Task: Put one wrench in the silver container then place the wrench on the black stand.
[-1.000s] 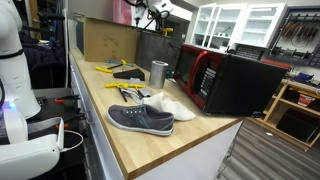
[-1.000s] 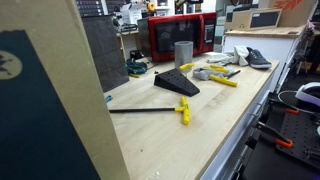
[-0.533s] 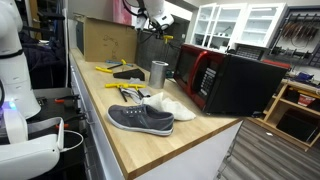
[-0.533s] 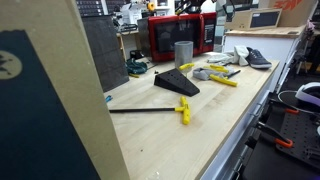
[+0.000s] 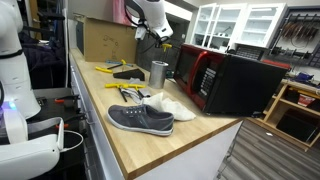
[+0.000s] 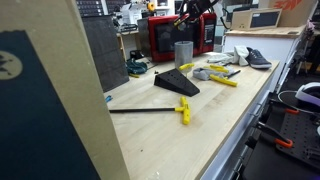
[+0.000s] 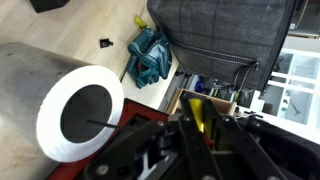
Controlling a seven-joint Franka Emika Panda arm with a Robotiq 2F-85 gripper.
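My gripper point(image 7: 200, 128) is shut on a yellow-handled wrench point(image 7: 199, 110), whose handle shows between the two black fingers. The silver container point(image 7: 45, 80) lies just left of the fingers in the wrist view, with its open mouth facing the camera. In both exterior views the gripper point(image 5: 159, 34) point(image 6: 186, 17) hangs a little above the silver container point(image 5: 158, 72) point(image 6: 183, 52), which stands upright on the wooden bench. The black stand point(image 6: 175, 83) sits on the bench in front of the container, low and wedge-shaped. It holds nothing.
A red-fronted microwave point(image 5: 220, 80) stands right beside the container. A grey sneaker point(image 5: 140, 118) and a white cloth point(image 5: 172, 105) lie nearer the bench end. Other yellow tools point(image 5: 125, 87) point(image 6: 224, 78) lie loose, and a long black rod with a yellow handle point(image 6: 183, 110) too. A teal cloth point(image 7: 148, 55) lies nearby.
The arm has come straight down with the wrench, from higher up to a spot just above the silver container. The jaws have stayed shut.
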